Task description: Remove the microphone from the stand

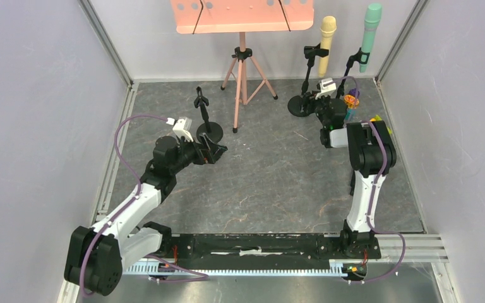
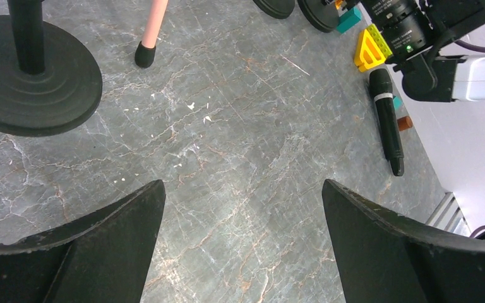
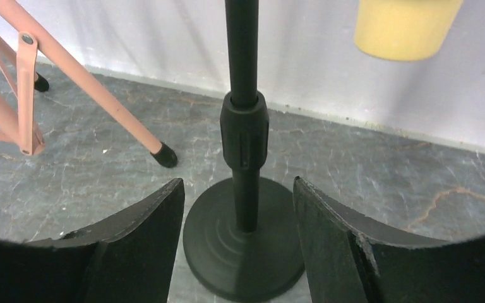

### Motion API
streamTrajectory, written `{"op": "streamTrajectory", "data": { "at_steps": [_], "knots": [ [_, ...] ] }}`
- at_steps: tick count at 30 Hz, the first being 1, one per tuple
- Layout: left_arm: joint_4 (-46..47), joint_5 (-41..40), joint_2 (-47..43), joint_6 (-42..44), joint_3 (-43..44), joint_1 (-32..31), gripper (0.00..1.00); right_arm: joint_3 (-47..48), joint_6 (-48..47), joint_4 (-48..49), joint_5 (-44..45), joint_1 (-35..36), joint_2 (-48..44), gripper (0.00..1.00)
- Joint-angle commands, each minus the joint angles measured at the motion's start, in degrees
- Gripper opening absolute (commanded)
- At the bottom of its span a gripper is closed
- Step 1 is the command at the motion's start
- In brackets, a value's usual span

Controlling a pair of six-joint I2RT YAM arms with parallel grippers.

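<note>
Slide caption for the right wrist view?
Right end effector, open, faces the black stand; yellow microphone at upper right, pink tripod at left.

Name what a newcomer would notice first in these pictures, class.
A yellow microphone and a green microphone stand clipped upright at the back right. A pink music stand rises at back centre, and the right claw, open, faces a black stand pole.

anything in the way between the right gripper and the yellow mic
Nothing visible blocks it. The open right gripper faces the stand's pole low down; the yellow mic sits higher, at the wrist view's upper right.
</note>
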Motion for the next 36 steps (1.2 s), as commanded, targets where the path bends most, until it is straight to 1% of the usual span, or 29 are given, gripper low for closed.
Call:
{"op": "streamTrajectory", "data": {
  "at_steps": [1, 3, 6, 13, 16, 17, 18, 19, 21, 23, 25, 27, 31, 33, 36],
  "knots": [
    [2.3, 0.7, -0.3, 1.2, 0.4, -0.1, 1.0, 4.0, -0.6, 10.1, -0.1, 0.5, 3.4, 0.69],
    [2.7, 0.7, 0.3, 0.9, 0.6, -0.1, 1.0, 5.3, -0.6, 9.5, -0.8, 0.7, 4.7, 0.68],
    [3.0, 1.3, 1.3, 0.9, 0.9, -0.1, 1.0, 5.2, -1.1, 12.2, 0.4, 0.9, 6.3, 0.66],
    [3.0, 1.1, 1.4, 1.0, 0.9, -0.1, 1.0, 9.0, -0.2, 14.2, 0.0, 1.0, 10.6, 0.58],
    [2.9, 0.9, 0.5, 1.0, 0.5, 0.0, 1.0, 11.4, 0.0, 12.2, 0.5, 1.1, 11.7, 0.49],
    [2.8, 0.9, 0.2, 1.1, 0.3, -0.1, 1.0, 11.7, 0.2, 12.4, 0.2, 1.1, 12.0, 0.43],
    [2.9, 0.8, 0.0, 1.1, 0.2, -0.1, 1.0, 11.9, 0.4, 12.3, 0.2, 1.1, 12.1, 0.39],
    [2.8, 0.7, -0.2, 1.1, 0.2, -0.1, 1.0, 12.1, 0.5, 12.1, 0.2, 1.2, 12.2, 0.37],
    [2.7, 0.7, -0.3, 1.3, 0.1, -0.1, 1.0, 12.2, 0.6, 12.0, -0.4, 1.2, 12.2, 0.26],
    [2.7, 0.8, -0.5, 1.2, 0.0, -0.1, 1.0, 11.7, 0.3, 11.7, -1.0, 1.4, 11.7, 0.22],
    [2.7, 1.0, -0.8, 1.0, -0.4, -0.1, 1.0, 9.7, -0.3, 12.2, -0.8, 1.8, 10.6, 0.2],
    [3.1, 1.1, -1.1, 0.8, -0.8, -0.1, 1.0, 6.9, -1.3, 13.1, -0.9, 2.4, 8.9, 0.15],
    [3.2, 1.9, -2.5, 0.5, -1.2, -0.1, 1.0, -1.3, -1.2, 16.9, -1.2, 3.5, 3.7, 0.09],
    [2.7, 2.8, -3.5, 1.2, -1.2, -0.2, 1.0, -6.6, -0.1, 19.2, -0.8, 4.0, 0.3, 0.09],
    [0.9, 1.4, -5.4, 2.6, -0.8, -1.4, 1.0, -15.7, 1.1, 23.0, -0.6, 5.8, -5.5, 0.09]
  ]
}}
